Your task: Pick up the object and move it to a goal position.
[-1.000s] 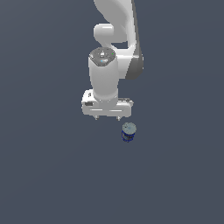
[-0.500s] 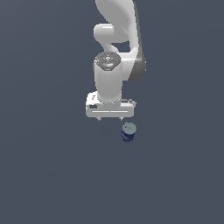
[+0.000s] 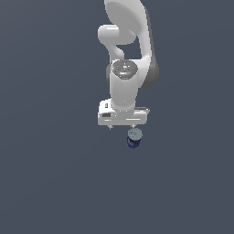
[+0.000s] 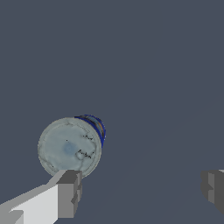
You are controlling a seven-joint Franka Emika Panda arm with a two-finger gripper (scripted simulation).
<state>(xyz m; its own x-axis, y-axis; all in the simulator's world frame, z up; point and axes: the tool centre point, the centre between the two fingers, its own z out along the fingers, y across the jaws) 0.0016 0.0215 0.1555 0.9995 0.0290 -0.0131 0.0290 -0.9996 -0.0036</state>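
The white claw hangs with fingers spread wide, gripping nothing. The small dark-blue can with a pale grey-blue top stands just below it, centre frame, on the dark grey worktop.

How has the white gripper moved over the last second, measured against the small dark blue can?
Yes. The white gripper has shifted toward the exterior view's right, nearer the unmoved small dark blue can.
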